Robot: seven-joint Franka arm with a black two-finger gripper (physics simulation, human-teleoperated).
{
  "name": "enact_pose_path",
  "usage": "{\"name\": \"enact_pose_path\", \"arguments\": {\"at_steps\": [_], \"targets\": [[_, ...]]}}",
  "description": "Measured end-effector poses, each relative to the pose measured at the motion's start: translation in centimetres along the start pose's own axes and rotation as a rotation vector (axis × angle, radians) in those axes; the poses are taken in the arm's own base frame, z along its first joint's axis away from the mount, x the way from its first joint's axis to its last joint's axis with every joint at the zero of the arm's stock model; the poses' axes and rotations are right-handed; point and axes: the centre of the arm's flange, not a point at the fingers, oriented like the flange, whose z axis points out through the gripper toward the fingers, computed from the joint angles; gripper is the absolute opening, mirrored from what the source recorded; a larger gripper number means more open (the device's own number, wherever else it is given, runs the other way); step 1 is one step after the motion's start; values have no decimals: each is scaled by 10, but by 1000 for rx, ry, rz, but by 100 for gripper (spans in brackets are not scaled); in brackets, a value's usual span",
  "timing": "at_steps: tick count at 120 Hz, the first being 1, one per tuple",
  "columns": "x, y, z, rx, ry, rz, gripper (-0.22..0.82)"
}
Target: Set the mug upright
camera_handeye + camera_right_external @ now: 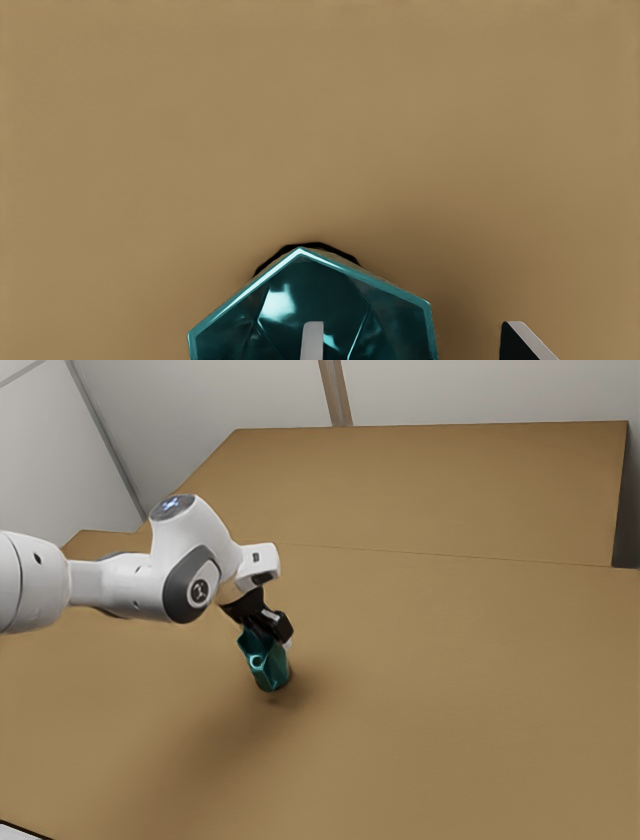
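Note:
The teal faceted mug [264,662] is below my gripper [275,630] in the exterior view, rim up and base down, its body leaning somewhat in that view. Whether its base rests flat on the table cannot be told. In the wrist view the mouth of the mug [320,295] faces the camera. There my gripper [416,340] stands open astride the mug's wall: one fingertip [312,340] is over the inside of the mug, the other outside it, with a gap between that outer finger and the wall. The mug's lower part is hidden behind its rim.
The brown table [450,690] spreads around the mug, with a seam across it farther back. Pale walls rise behind the table. My arm comes in from the exterior view's left, and a soft shadow lies around the mug.

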Motion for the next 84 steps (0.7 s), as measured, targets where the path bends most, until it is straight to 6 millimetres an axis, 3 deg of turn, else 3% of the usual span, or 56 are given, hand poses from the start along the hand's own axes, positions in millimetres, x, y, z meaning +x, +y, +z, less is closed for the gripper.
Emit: {"name": "enact_pose_path", "arguments": {"at_steps": [12, 34, 61, 76, 84], "targets": [[3, -1, -18, 1, 35, -3, 37], [4, 1, -68, -4, 103, 2, 49], [99, -62, -178, 61, 88, -12, 57], [107, -76, -231, 76, 32, -10, 58], [101, -76, -245, 68, -9, -8, 59]]}}
